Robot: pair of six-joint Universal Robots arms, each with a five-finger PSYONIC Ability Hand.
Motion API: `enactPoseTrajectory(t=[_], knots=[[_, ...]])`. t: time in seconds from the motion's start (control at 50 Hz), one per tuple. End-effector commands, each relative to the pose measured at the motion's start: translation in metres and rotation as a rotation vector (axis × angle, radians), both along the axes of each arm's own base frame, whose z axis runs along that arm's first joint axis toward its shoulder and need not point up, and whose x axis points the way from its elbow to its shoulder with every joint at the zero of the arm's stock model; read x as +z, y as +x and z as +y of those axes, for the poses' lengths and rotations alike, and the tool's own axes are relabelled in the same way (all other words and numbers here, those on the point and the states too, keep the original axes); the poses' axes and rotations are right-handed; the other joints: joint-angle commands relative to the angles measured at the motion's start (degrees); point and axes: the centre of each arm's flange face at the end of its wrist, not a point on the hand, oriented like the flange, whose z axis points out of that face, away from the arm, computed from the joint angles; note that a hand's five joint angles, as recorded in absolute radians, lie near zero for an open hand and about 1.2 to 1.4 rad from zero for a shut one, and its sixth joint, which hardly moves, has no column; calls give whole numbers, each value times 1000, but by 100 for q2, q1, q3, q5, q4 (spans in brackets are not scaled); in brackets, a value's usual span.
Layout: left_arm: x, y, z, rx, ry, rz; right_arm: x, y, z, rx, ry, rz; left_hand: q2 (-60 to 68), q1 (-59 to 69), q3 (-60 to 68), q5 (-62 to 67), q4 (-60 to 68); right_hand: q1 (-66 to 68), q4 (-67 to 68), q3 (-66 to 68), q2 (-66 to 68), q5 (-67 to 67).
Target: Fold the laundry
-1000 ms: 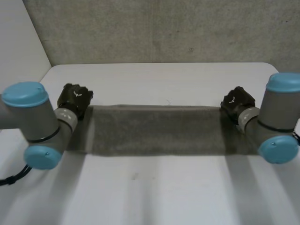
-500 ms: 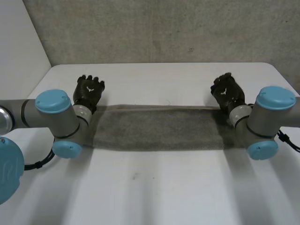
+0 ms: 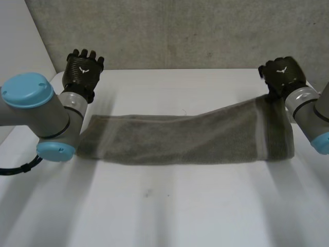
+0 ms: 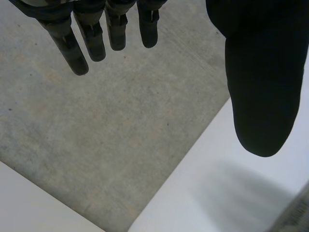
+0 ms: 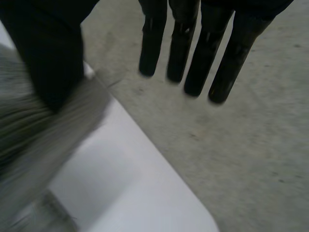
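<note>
The left hand's fingers (image 4: 77,48) are straight and spread, the thumb stands well apart from them, and nothing lies between them. The right hand's fingers (image 5: 193,63) are straight and loose too. Its thumb (image 5: 48,53) stands apart from them with the towel's end right against it, but I cannot tell whether the cloth hangs on the thumb or only brushes it. No finger curls round the cloth. In the head view the left hand (image 3: 82,69) sits at about ten o'clock on the table (image 3: 180,206), by the far left corner, its back towards the camera. The right hand (image 3: 281,74) sits at about two o'clock, near the far right corner. The left arm (image 3: 36,113) reaches in from nine o'clock and the right arm (image 3: 308,118) from three o'clock. The towel (image 3: 175,141), a long grey folded strip, runs across the middle of the table from nine to three o'clock. Its left end lies flat beside the left arm, well apart from that hand's fingers. Its right end, which has a paler band across it, rises off the table towards the right hand and wrist. A grey wall (image 3: 180,31) stands behind the table at twelve o'clock.
</note>
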Motion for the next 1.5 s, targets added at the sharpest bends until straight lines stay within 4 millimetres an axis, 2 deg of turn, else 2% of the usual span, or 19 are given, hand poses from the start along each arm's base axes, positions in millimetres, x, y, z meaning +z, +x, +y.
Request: enactPoseTrajectory(t=[0.02,0.04,0.16,0.32,0.46,0.54,0.64,0.7,0.8,0.92,0.96,1.06,1.18,1.3,1.4,1.44,1.46,1.48,1.5], knots=[[-12,5,14,-2,34,-12,-22,-3,-8,15,63,0,26,-32,6,-65,26,286,-72,-145,-167,32],[-12,5,14,-2,34,-12,-22,-9,-10,-13,72,-5,26,-32,6,-65,26,-1742,-2101,-2173,-2196,-1997],[-15,5,15,-2,28,-12,-16,-11,-11,-24,85,-78,26,-32,6,-65,26,-1742,-2101,-2173,-2196,-1997],[4,14,19,19,-3,3,12,-18,-6,-53,85,-199,43,-15,23,-48,42,-1742,-2101,-2173,-2196,-1997],[17,29,29,39,12,75,28,-21,43,-67,222,-179,111,52,90,19,110,-1742,-2101,-2173,-2196,-1997],[18,35,44,35,109,209,29,-23,63,-75,283,-172,77,19,57,-15,76,-1742,-2101,-2173,-2196,-1997],[14,45,64,49,285,356,15,-27,94,-82,394,-142,27,-32,6,-65,26,-1248,-1606,-1679,-1702,-1503],[4,50,75,72,401,443,9,-29,101,-88,417,-124,26,-32,6,-65,26,-1061,-1419,-1492,-1515,-1316],[-10,54,90,96,503,517,-22,-51,113,-135,470,-36,10,-48,-10,-82,9,130,-228,-301,-323,-124],[-12,55,90,88,495,531,-36,-57,109,-143,444,-11,-91,-149,-111,-183,-92,234,-124,-197,-219,-20],[-13,56,89,87,492,533,-45,-64,101,-165,435,-17,-91,-149,-111,-183,-92,987,629,556,534,733],[-17,61,88,100,500,535,-53,-77,90,-199,423,-30,-91,-149,-111,-183,-92,1294,936,863,840,1039],[-17,69,82,125,487,544,-71,-79,89,-204,472,-24,-91,-149,-111,-183,-92,1311,952,880,857,1056],[-17,71,80,131,480,547,-76,-79,88,-201,481,-24,-91,-149,-111,-183,-92,1429,1070,997,975,1174],[-17,72,80,131,482,547,-79,-77,86,-178,474,-29,-91,-149,-111,-183,-92,2455,2096,2024,2001,2200],[-17,72,80,131,482,547,-83,-76,86,-168,482,-32,-91,-149,-111,-183,-92,3843,3484,3411,3389,3588],[-17,72,80,133,482,547,-83,-76,86,-168,482,-32,-91,-149,-111,-183,-92,3851,3492,3420,3397,3596],[-17,72,80,133,482,547,-84,-76,85,-166,485,-32,-91,-149,-111,-183,-92,5244,4885,4813,4790,4989],[-17,72,80,133,482,547,-85,-76,84,-166,483,-32,-91,-149,-111,-183,-92,5258,4899,4827,4804,5003]])
